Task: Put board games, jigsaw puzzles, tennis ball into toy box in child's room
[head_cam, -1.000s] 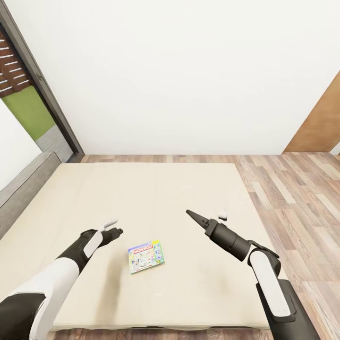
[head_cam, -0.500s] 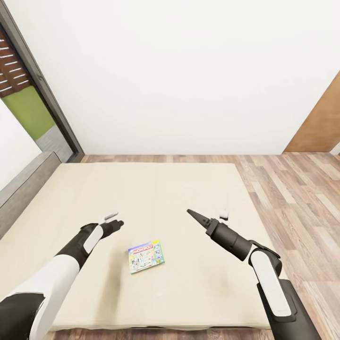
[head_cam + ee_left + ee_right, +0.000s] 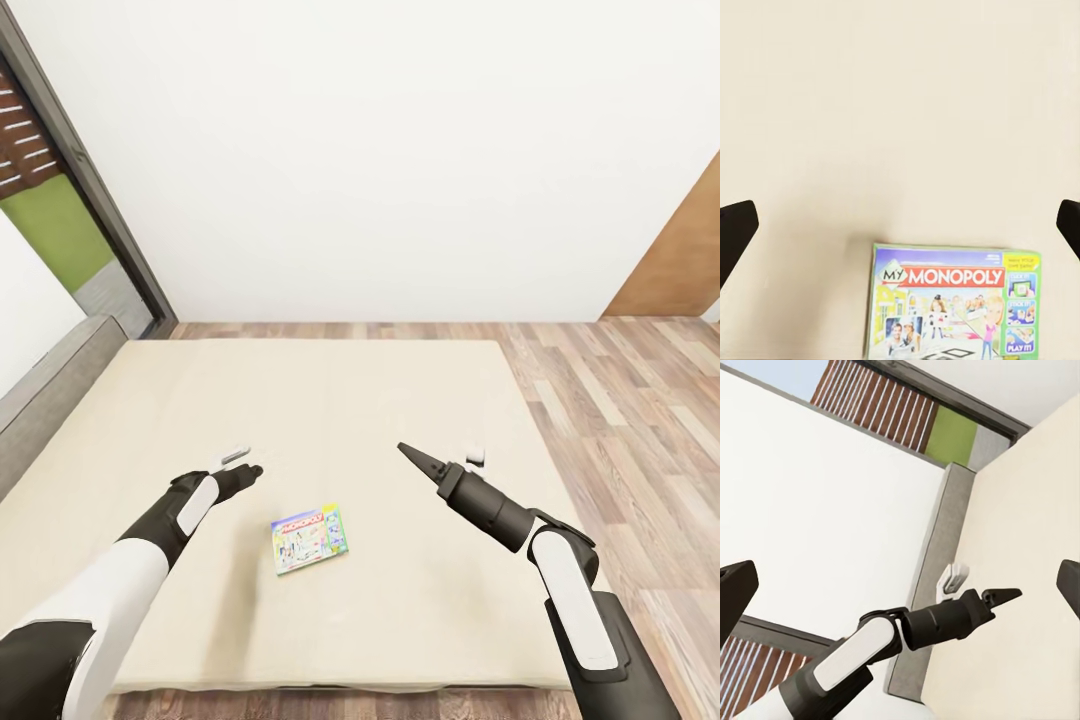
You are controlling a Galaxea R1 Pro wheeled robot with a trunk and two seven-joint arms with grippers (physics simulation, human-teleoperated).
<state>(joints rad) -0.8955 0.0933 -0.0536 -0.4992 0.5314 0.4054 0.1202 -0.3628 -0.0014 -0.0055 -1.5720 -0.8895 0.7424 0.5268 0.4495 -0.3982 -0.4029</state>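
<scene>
One board game (image 3: 310,538), green-edged with a white Monopoly cover, lies flat on the bed (image 3: 330,400) near its near edge. Left gripper (image 3: 240,465) hovers just left and far of it, fingers spread wide. Right gripper (image 3: 440,462) hangs well right, also wide open, empty.

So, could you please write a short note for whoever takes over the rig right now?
Left gripper: open and empty, hovering above the bed, its wrist camera looking down on the Monopoly board game.
Right gripper: fingers wide apart in its wrist view, empty, also above the mattress.
The board game lies flat on the mattress between the two arms, untouched.
Done: nothing verifiable from here.
Left: grasp this game and carry it to the toy box; the other toys are outside these views.
</scene>
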